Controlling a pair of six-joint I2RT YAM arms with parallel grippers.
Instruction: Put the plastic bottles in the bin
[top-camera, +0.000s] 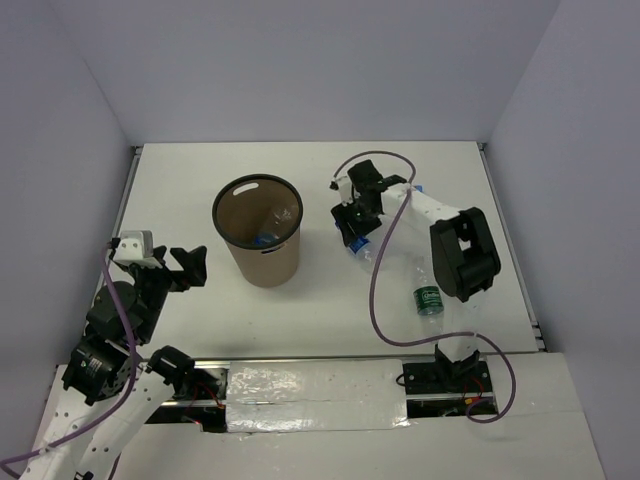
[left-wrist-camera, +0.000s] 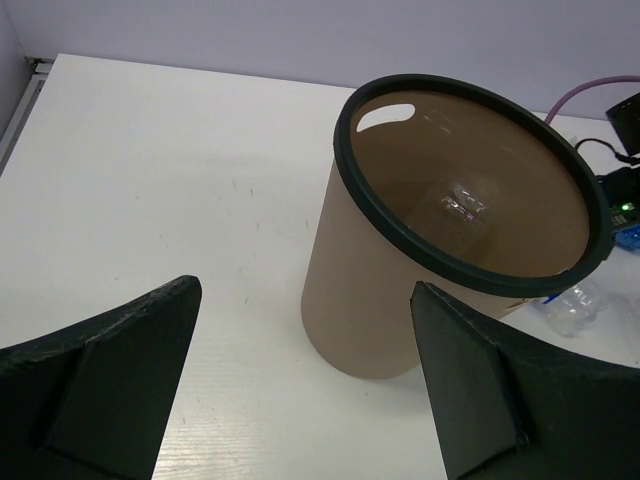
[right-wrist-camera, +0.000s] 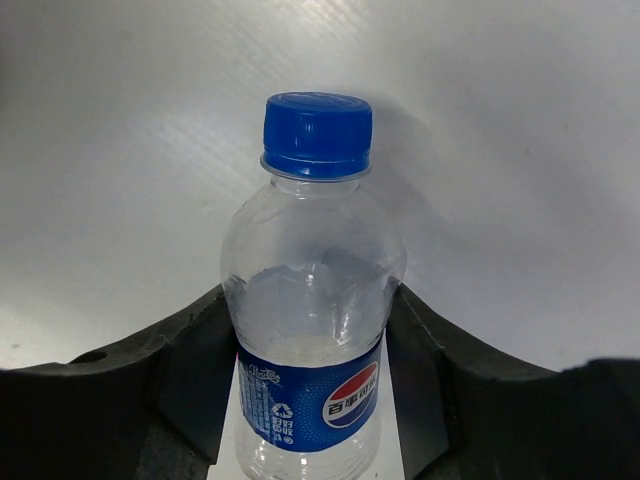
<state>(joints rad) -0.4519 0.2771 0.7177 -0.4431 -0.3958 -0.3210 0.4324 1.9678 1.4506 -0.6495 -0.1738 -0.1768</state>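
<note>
Just right of the bin: a blue-label bottle, squeezed in the right gripper. Lift well clear of the rim, swing left, release over the opening. Inside the bin, at least one bottle already. On the table, a green-label bottle lying apart. Left gripper spread wide, empty.

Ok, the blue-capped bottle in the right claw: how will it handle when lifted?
No water line shows in the blue-capped bottle, so it is probably light. Its thin clear wall looks creased, so it may buckle when squeezed by the right claw. Smooth and round, it could slip, or roll if dropped on the table.
</note>
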